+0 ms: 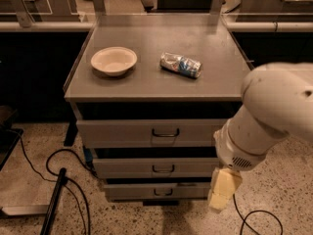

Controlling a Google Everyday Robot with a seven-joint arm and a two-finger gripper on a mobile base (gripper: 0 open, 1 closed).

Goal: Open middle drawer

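Camera view: the gripper [224, 189], a pale yellow claw under the white arm [274, 106], is hanging low by the right front corner of the grey cabinet [146, 88], and whether it is spread or pressed together cannot be told. The middle drawer [127, 168] is sitting just left of the claw and slightly above it, its dark loop handle [163, 169] lying further left, apart from the claw. Higher up and to the left of the claw, a white bowl [113, 60] and a crushed can [181, 64] are resting on the cabinet top, the can being nearer the claw
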